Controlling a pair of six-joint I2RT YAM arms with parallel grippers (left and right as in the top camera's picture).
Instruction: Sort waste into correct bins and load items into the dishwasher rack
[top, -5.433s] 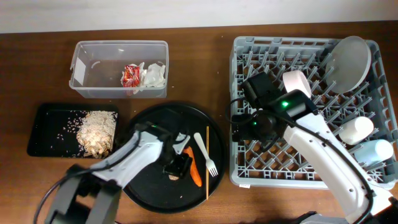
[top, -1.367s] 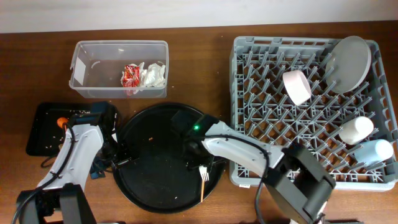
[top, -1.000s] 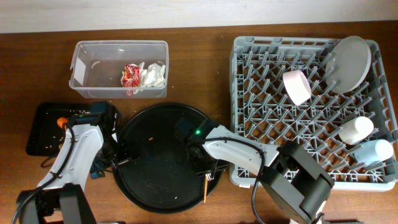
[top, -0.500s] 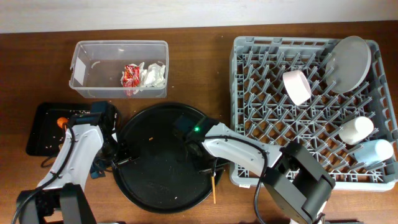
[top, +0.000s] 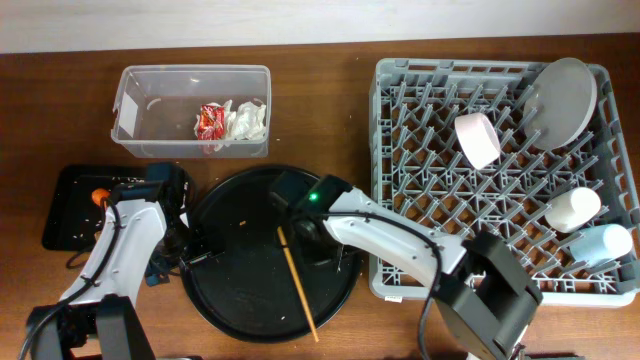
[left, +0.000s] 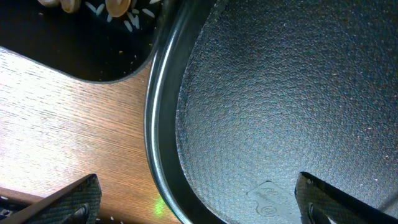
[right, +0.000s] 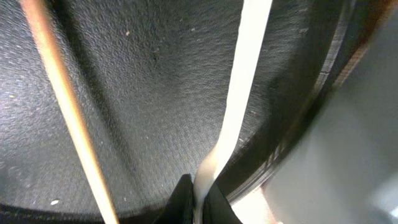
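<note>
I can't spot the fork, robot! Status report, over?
Left gripper open, empty, over round tray rim. Right gripper shut on white fork. Chopstick lies loose on tray beside it.

One grey dishwasher rack (top: 420, 180) is at the right edge of the tabletop. It holds one white plate (top: 560, 98), one pale bowl (top: 478, 140) and two cups: one white cup (top: 572, 208) and one light blue cup (top: 606, 243). There are two bins. One clear plastic tub (top: 165, 115) near the far left corner holds one red-and-silver wrapper (top: 209, 121) and one white tissue (top: 248, 120). One shallow black tray (top: 65, 220) at the left edge holds one orange carrot (top: 98, 196). At the one round black tray (top: 240, 290) there are one wooden chopstick (top: 297, 283) and one white plastic fork (right: 241, 99).
</note>
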